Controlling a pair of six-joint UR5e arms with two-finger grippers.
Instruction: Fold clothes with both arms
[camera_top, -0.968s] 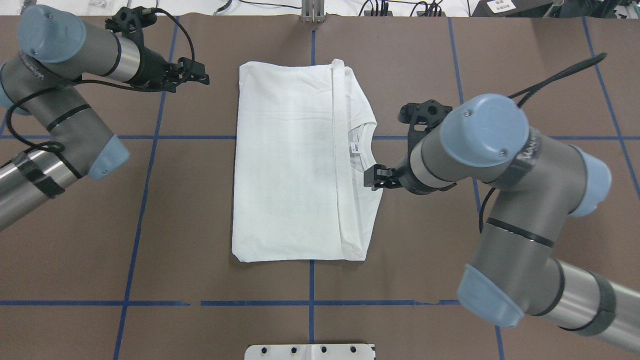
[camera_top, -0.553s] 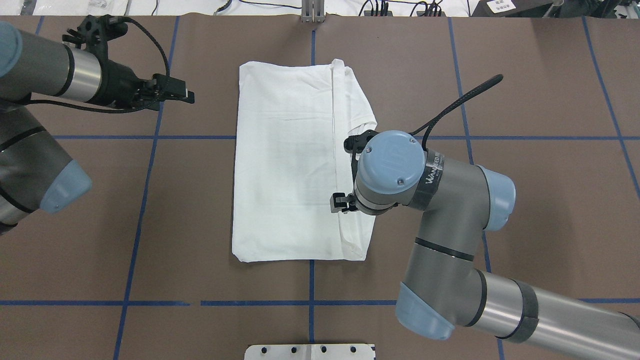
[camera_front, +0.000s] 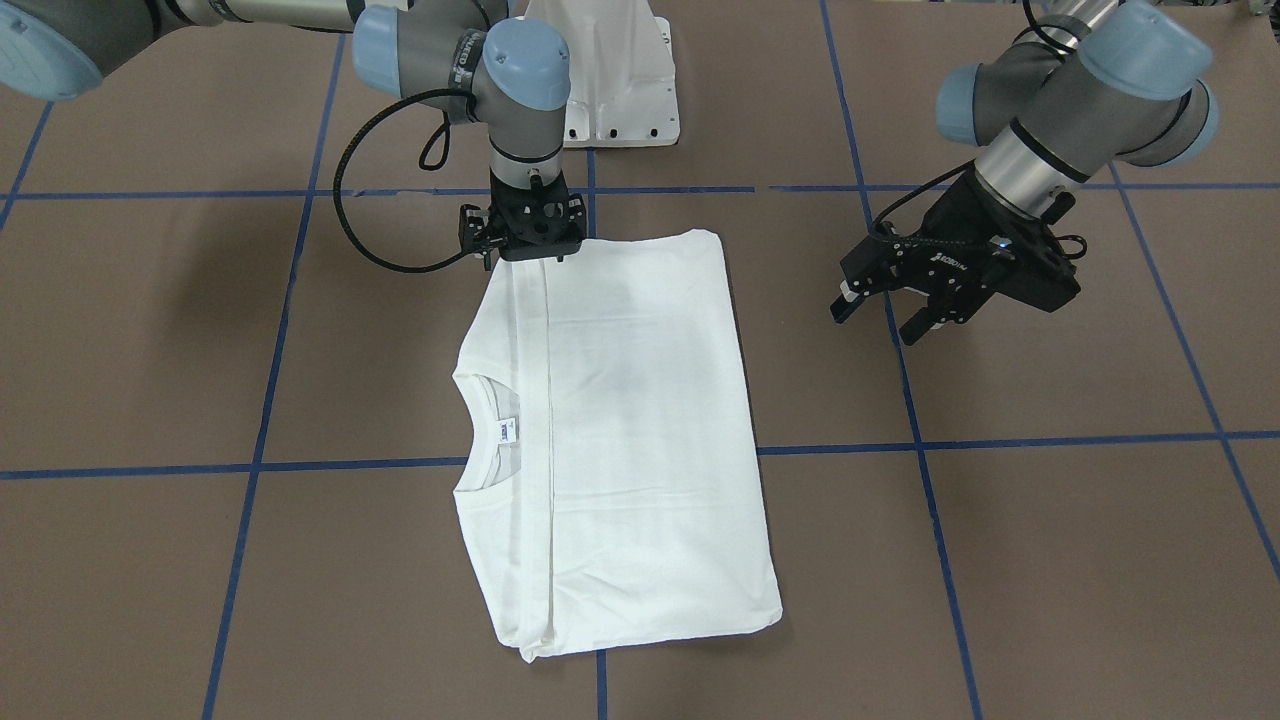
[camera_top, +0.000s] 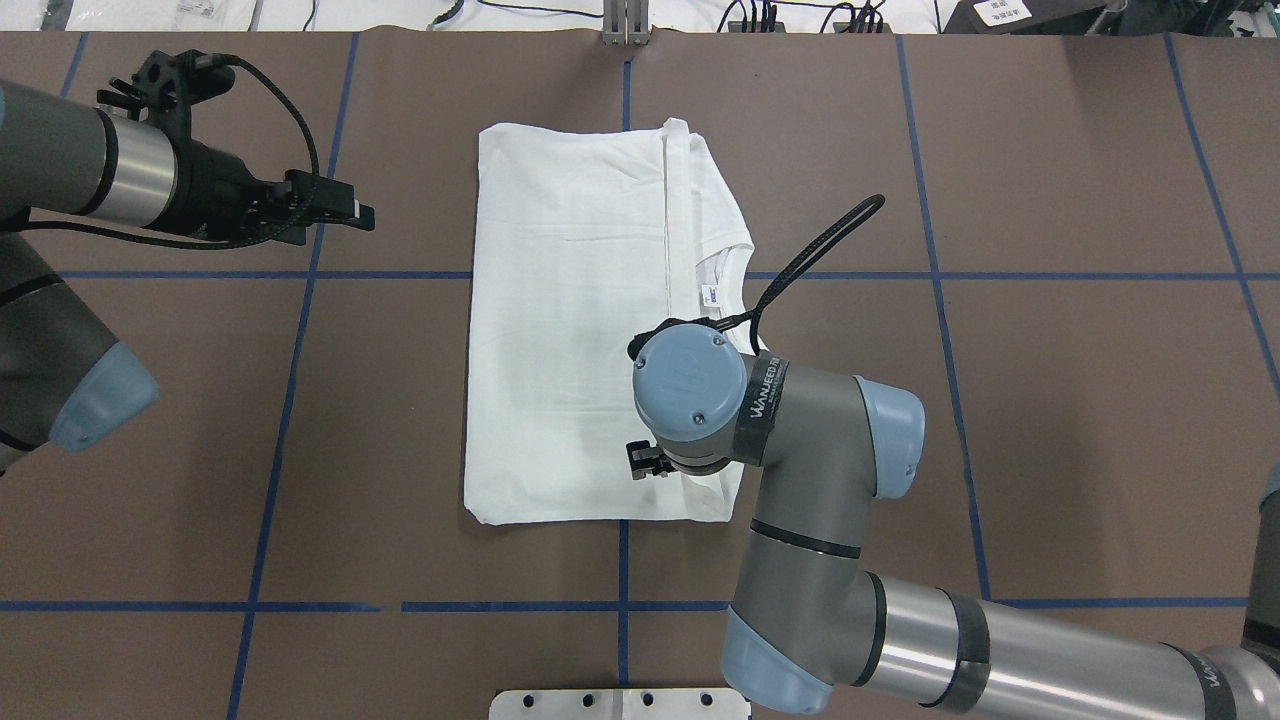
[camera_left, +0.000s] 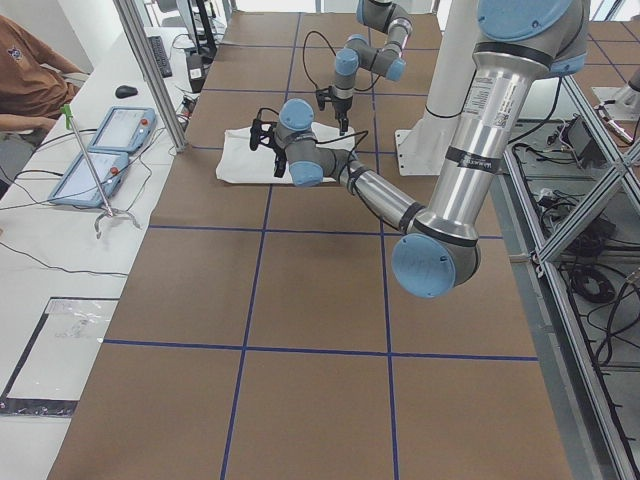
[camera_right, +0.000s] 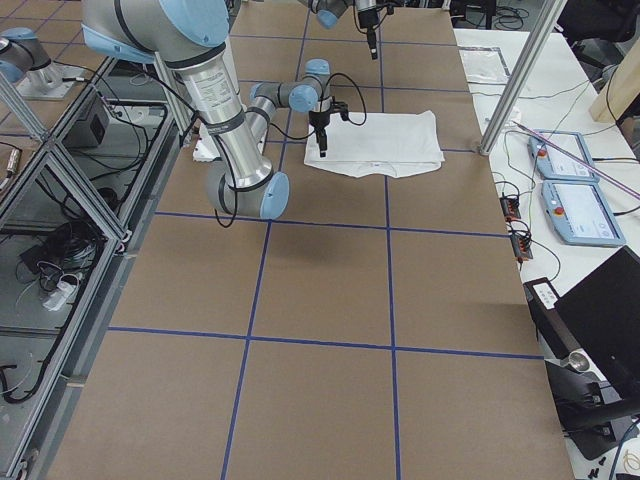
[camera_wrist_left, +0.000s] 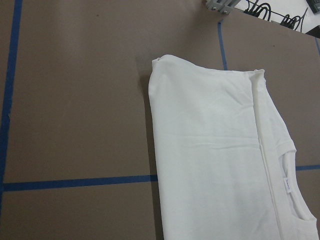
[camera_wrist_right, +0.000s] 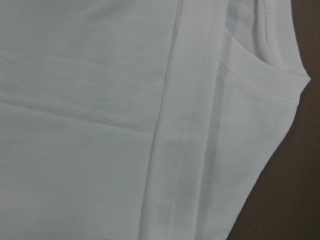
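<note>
While the right gripper (camera_front: 524, 245) points straight down, low over the shirt (camera_top: 570, 330) at its corner nearest the robot, its jaws stand open. Left gripper (camera_front: 873, 322) hangs spread, empty, well apart from the cloth. Shirt lies folded flat mid-table (camera_top: 1050, 400), collar (camera_top: 702, 268) toward the right arm.

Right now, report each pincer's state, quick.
Left pincer: open, holding nothing.
Right pincer: pointing down at the T-shirt edge; open.
</note>
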